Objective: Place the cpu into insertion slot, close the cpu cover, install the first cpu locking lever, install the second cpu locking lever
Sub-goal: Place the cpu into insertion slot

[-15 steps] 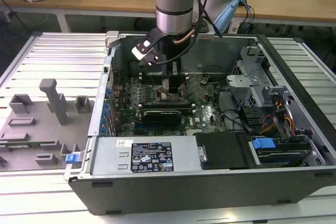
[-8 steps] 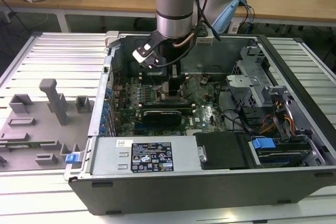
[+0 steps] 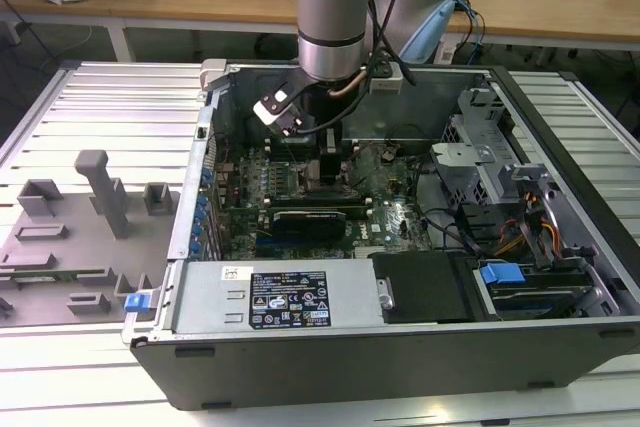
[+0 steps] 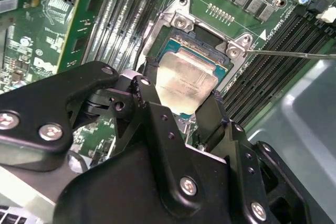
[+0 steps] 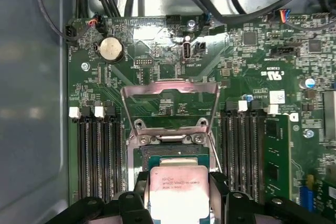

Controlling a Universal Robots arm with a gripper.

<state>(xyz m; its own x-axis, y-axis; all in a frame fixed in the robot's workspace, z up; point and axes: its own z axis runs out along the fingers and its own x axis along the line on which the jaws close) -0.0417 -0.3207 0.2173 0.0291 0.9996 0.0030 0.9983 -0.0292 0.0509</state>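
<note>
A: Quick, where's the cpu [image 5: 178,198]?

B: Your gripper [image 4: 179,95] has it pinched by two opposite edges, shiny top up and lying flat, right over the insertion slot [image 5: 173,157]. I'd say the edge hold is there to keep the fingers off the slot's contact field.

A: Is it seated?

B: Can't tell. In the second wrist view it sits a little off the slot's middle, toward the gripper, with part of the slot uncovered beyond it. I'd log it as at the slot, with the fingers pressed on its sides.

A: And the cpu cover [image 5: 170,84]?

B: It's swung up and back from the slot, and the green circuit board [image 5: 252,77] shows through its window. That's why you have a clear way down into the slot. Nothing is closed over the chip yet.

A: What's around it?

B: Memory slots [image 5: 97,150] run along both sides, near the fingers. In the exterior view your arm comes straight down into the open computer case [image 3: 400,357], probably to keep the chip level.
</note>
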